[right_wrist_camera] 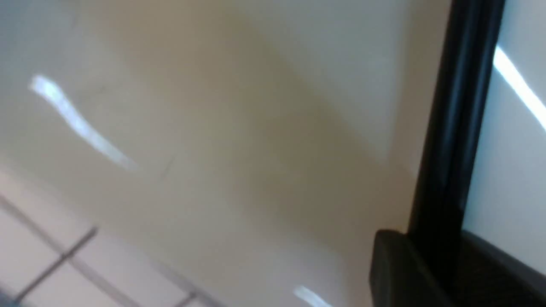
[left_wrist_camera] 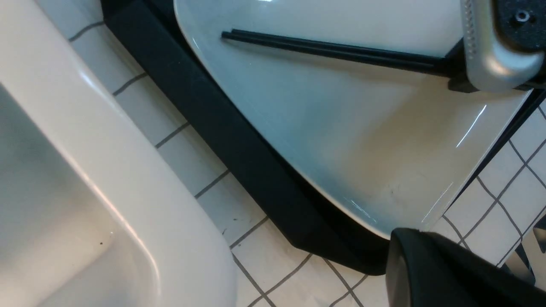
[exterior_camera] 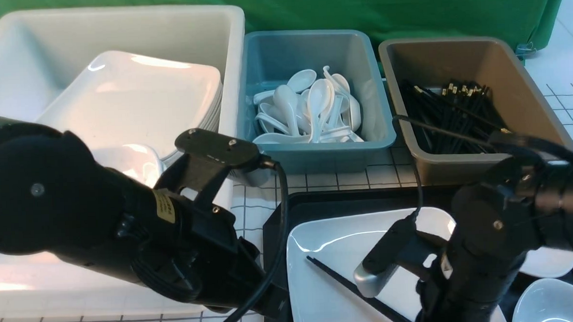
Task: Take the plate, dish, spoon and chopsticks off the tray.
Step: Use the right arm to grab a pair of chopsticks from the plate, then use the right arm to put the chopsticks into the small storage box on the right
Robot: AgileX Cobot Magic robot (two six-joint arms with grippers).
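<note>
Remotely at the controls, I see the large glossy white squarish plate [exterior_camera: 338, 241] lying on the big black plastic tray [exterior_camera: 346, 204], which sits on the white gridded desk [exterior_camera: 345, 178]. A pair of long thin black chopsticks [exterior_camera: 335, 277] lies slantwise across the plate. My right arm [exterior_camera: 488, 249] stoops over the plate's right half. Its blurred wrist camera shows the sticks running between the right jaws with no gap on either side, so they are clenched on the chopsticks. My left arm [exterior_camera: 100, 222] reaches down to the tray's left edge, and one black finger [left_wrist_camera: 426, 273] hangs by the plate's corner. The left jaws are shut on nothing. Two small rounded white dishes [exterior_camera: 547, 263] sit just beside the plate on the right. Beyond the tray stand three bins: a deep white bin [exterior_camera: 233, 47] holding stacked white plates [exterior_camera: 134, 100], a blue bin [exterior_camera: 310, 48] of white soup spoons [exterior_camera: 313, 106], and a brown bin [exterior_camera: 456, 57] of bundled black sticks [exterior_camera: 453, 110].
</note>
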